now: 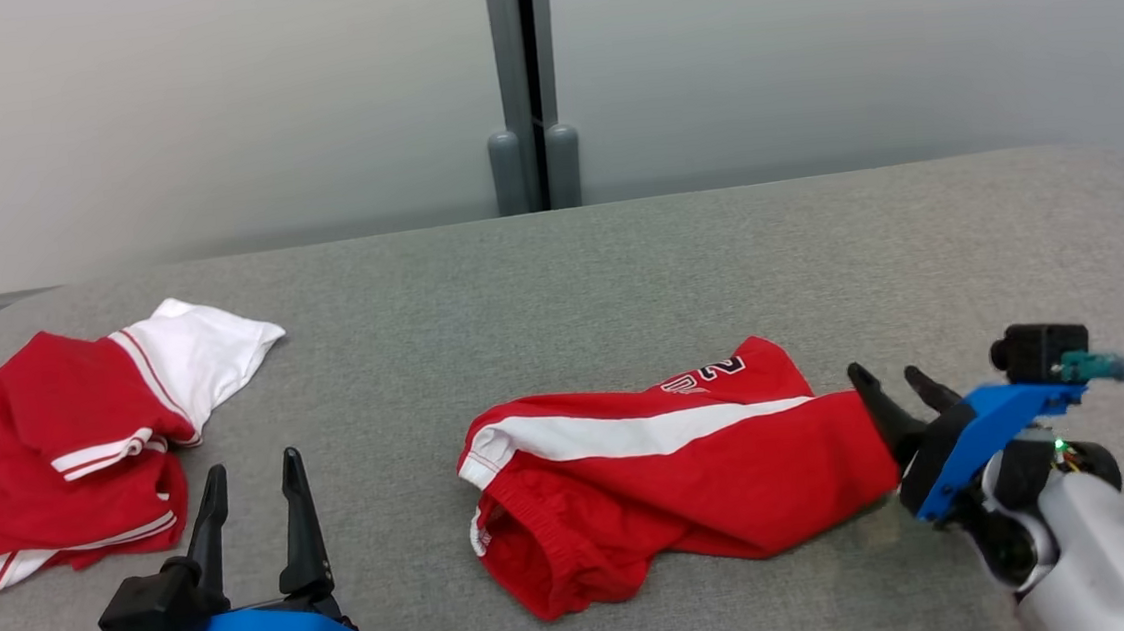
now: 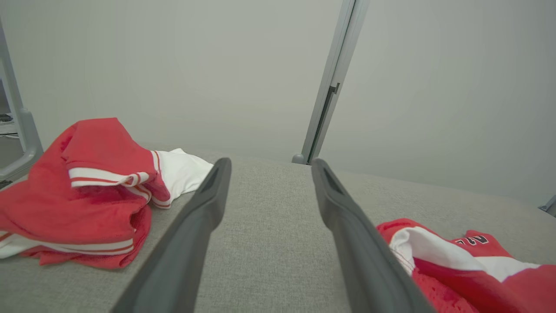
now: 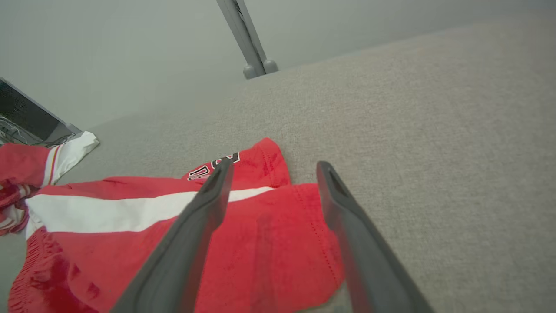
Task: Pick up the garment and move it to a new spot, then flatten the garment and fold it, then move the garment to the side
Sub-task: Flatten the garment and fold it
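Observation:
A pair of red shorts (image 1: 675, 472) with a white side stripe and dark lettering lies folded lengthwise on the grey table, waistband at the lower left. In the right wrist view the red shorts (image 3: 243, 243) spread below and between the fingers. My right gripper (image 1: 893, 385) is open at the shorts' right hem, fingers pointing up and left, touching or just above the cloth. My left gripper (image 1: 254, 475) stands open near the front left, empty, apart from the shorts. In the left wrist view the shorts (image 2: 460, 265) lie to the right of the left gripper (image 2: 269, 167).
A second garment (image 1: 81, 444), red with white sleeve and striped trim, lies crumpled at the table's left edge; this second garment (image 2: 87, 195) sits left of my left fingers. Grey wall panels with a vertical post (image 1: 525, 78) stand behind the table (image 1: 818, 255).

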Robot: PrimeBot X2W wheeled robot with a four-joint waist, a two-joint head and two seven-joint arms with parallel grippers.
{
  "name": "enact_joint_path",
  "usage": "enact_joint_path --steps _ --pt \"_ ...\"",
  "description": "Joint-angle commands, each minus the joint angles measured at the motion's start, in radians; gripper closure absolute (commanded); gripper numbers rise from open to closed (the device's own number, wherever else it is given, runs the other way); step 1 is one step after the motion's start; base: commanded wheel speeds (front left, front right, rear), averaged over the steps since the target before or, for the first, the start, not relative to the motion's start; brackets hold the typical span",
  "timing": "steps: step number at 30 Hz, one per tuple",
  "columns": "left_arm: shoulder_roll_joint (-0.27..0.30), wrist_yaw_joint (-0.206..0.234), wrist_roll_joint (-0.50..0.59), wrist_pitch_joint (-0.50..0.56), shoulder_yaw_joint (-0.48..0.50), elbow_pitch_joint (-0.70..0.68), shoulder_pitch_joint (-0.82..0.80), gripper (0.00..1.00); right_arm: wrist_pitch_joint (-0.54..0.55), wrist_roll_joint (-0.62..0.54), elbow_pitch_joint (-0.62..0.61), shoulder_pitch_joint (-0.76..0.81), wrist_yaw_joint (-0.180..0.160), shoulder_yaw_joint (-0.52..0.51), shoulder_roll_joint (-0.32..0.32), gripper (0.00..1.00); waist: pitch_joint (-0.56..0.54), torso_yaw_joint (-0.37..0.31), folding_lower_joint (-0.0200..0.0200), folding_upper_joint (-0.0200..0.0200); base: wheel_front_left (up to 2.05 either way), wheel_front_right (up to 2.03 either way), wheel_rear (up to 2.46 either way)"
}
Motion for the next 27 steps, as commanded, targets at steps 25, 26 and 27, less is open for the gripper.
enact_joint_path --steps 25,26,27 --pt "-0.010 -0.021 0.017 -0.005 0.014 0.048 -0.070 0.00 0.431 0.032 0.421 -0.246 0.000 -0.057 -0.026 1.00 0.062 0.091 -0.0001 -0.0001 0.00 0.00 0.00" --pt "-0.010 -0.022 0.017 -0.005 0.015 0.051 -0.071 0.00 0.431 0.041 0.411 -0.237 0.000 -0.049 -0.028 1.00 0.061 0.090 -0.0001 -0.0001 0.00 0.00 0.00" --pt "-0.010 -0.023 0.018 -0.005 0.015 0.054 -0.072 0.00 0.423 0.049 0.393 -0.231 0.000 -0.040 -0.029 1.00 0.059 0.088 -0.0001 -0.0001 0.00 0.00 0.00"
